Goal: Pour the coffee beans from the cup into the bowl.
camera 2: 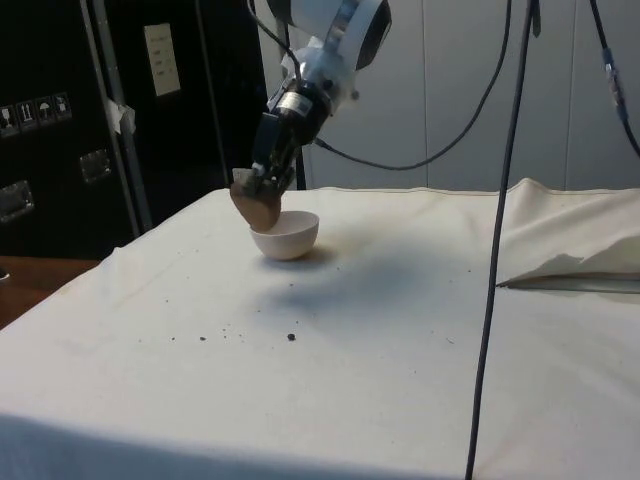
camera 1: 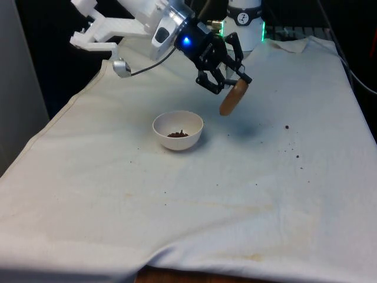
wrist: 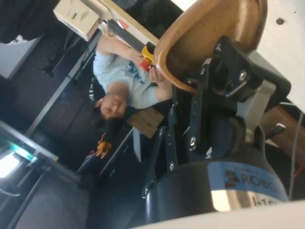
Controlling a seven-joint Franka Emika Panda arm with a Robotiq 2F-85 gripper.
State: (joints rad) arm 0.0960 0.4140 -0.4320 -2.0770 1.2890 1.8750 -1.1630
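front view, gripper: the black gripper [camera 1: 231, 82] hangs above the cloth, tilted, its fingers pinching the rim of a brown cup [camera 1: 234, 97].
front view, cup: held in the air, tipped well over on its side, just to the front view's right of the bowl and a little farther back, clear of the cloth.
front view, bowl: a white bowl [camera 1: 178, 130] stands upright on the white cloth [camera 1: 177, 224] near the table's middle, with a small heap of dark coffee beans [camera 1: 177, 134] in its bottom.
front view, stray beans: a few dark spilled beans [camera 1: 287, 127] lie on the cloth, well apart from the bowl, towards the front view's right.
side view, gripper: the gripper [camera 2: 266, 180] reaches down from the white arm [camera 2: 335, 30] and grips the cup [camera 2: 257, 205] at its upper edge.
side view, cup: tilted, seen right beside the bowl [camera 2: 286, 235] and overlapping its rim; whether they touch cannot be told here.
side view, cloth: dark spilled beans [camera 2: 291, 337] are scattered on the cloth [camera 2: 400, 330] on the near side, apart from the bowl.
wrist view, cup: the brown cup [wrist: 209, 33] sits clamped between the black fingers [wrist: 228, 67]; its inside cannot be seen.
wrist view, background: a person [wrist: 121, 88] in a light blue shirt is behind the cup, beyond the table edge.
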